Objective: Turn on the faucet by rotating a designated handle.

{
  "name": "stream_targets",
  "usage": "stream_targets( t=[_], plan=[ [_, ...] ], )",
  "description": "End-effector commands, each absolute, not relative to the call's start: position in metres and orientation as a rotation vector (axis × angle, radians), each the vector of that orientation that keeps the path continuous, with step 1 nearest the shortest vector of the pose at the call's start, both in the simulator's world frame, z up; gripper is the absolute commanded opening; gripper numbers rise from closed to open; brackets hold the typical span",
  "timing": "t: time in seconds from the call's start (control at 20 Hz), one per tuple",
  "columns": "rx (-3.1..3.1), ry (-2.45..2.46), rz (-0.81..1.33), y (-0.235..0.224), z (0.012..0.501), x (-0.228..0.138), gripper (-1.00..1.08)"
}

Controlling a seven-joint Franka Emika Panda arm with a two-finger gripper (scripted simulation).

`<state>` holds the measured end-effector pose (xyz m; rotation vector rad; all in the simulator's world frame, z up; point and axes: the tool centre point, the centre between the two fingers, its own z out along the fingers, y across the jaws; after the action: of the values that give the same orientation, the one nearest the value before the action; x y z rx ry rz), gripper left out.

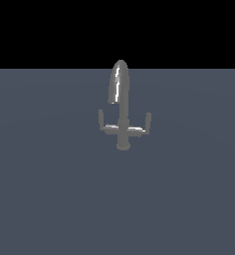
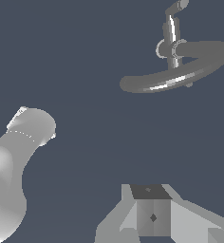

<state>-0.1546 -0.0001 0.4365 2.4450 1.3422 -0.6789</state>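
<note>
Nearest the wrist camera: the claw (image 2: pixel 152 211), cropped at the frame edge, with nothing visible in its grip. Cannot tell whether spread or pressed together. Just beside it, a pale rounded arm link (image 2: pixel 19 161). Absent altogether from the exterior view.

Farther off, well apart from the claw, across bare blue-grey counter (image 1: pixel 50 199): the faucet (image 1: pixel 122 107), upright at the centre of the exterior frame. Small, dull grey metal, with bright streaks down the tall arched spout (image 1: pixel 118 82). Round central post (image 1: pixel 122 142) below, with two thin L-shaped levers branching level to either side. On the centre-left, under the spout mouth, the handle (image 1: pixel 107 128), ending in a short upturned tip. On the centre-right, its mirrored twin (image 1: pixel 142 129).

Likely trouble from here, judging by the layout:
- Reaching for the wrong lever, given two near-identical arms set close together.
- Clipping the overhanging spout on the way in, given how little room lies beneath its mouth.
- Sliding off so slim a bar, or over its tip, if pushed too near the end, leaving the tap unturned.

Contact not yet made.
</note>
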Motion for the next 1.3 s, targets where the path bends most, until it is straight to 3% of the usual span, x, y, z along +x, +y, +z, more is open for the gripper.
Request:
stream_targets(
  t=[0.0, 1.25],
  plan=[
    [2.376, 1.429, -0.731, -0.001, 0.433, -0.146, -1.00],
    [1.593, 2.151, -1.247, 0.004, 0.379, -0.060, -1.00]
  ],
)
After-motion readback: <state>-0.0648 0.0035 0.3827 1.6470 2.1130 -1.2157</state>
